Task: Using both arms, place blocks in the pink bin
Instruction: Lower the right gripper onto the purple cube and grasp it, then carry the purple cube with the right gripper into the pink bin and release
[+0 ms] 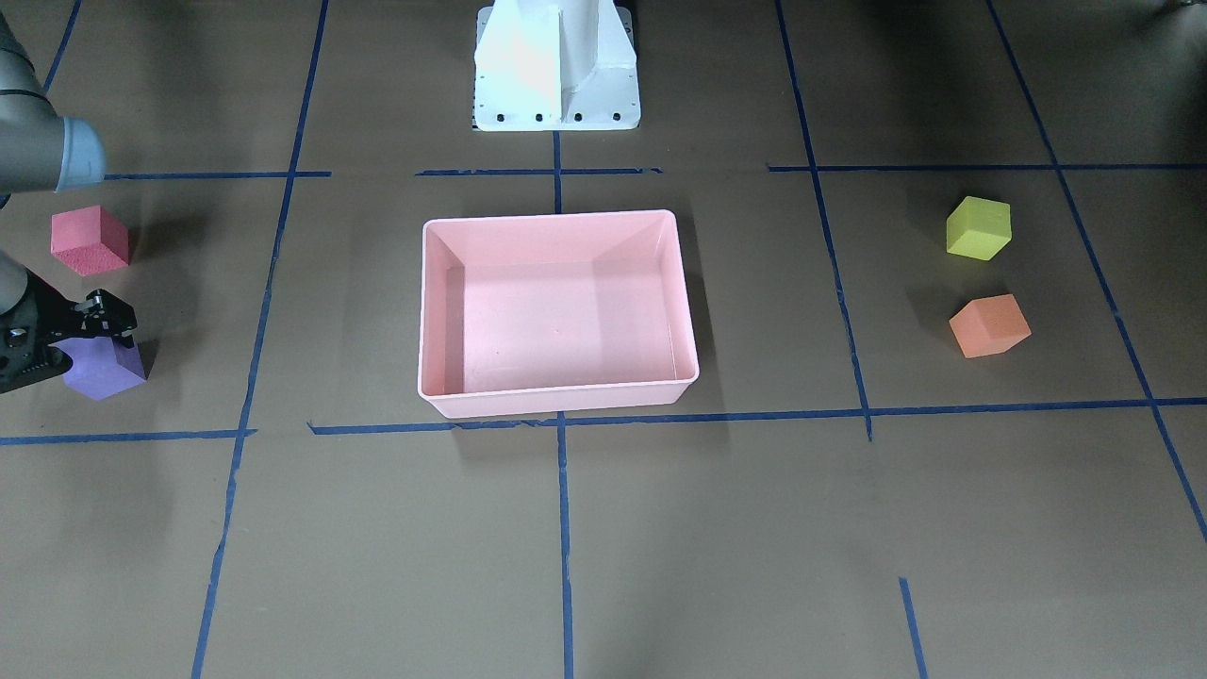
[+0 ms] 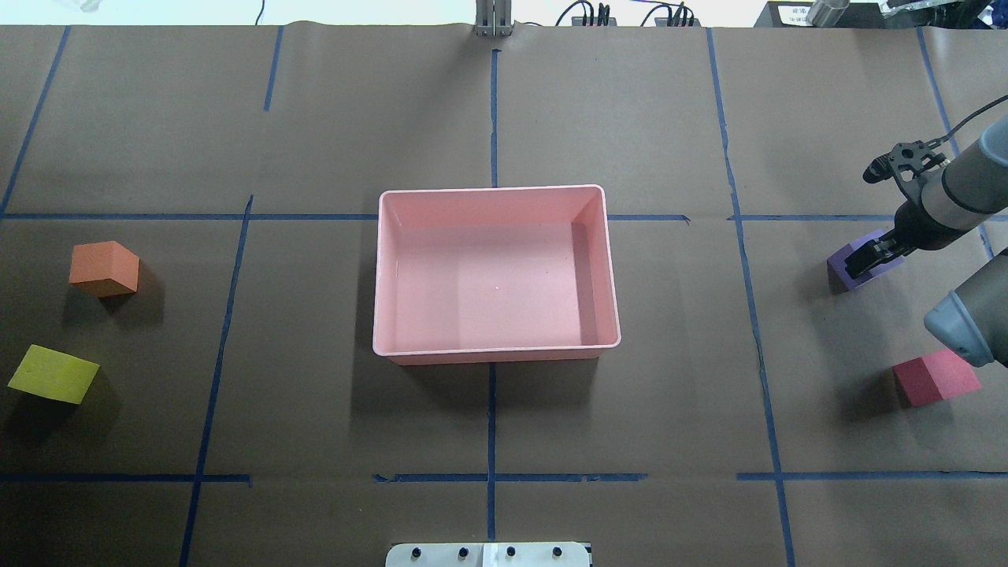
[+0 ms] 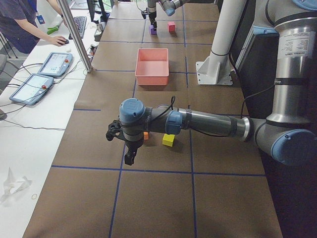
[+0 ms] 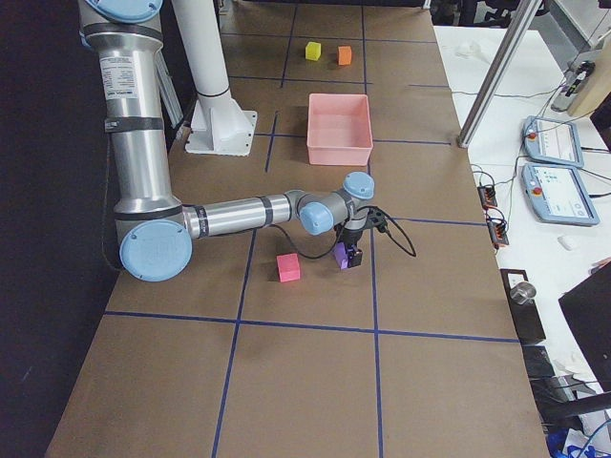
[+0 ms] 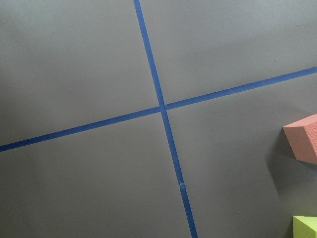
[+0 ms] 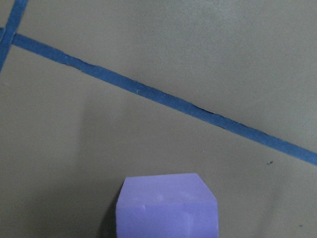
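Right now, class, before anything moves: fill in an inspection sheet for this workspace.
Surface: brown paper-covered table with a blue tape grid.
Job's things: pink bin empty, centre; orange block and yellow-green block on the robot's left; purple block and red block on its right.
Clutter: nothing seen.
Pincers: right pincer down at the purple block, grip unclear; left pincer hangs near the orange block, state unclear.
Cables: black cable loops off the right wrist.
Surroundings: white pedestal; operator at a side desk with control tablets.
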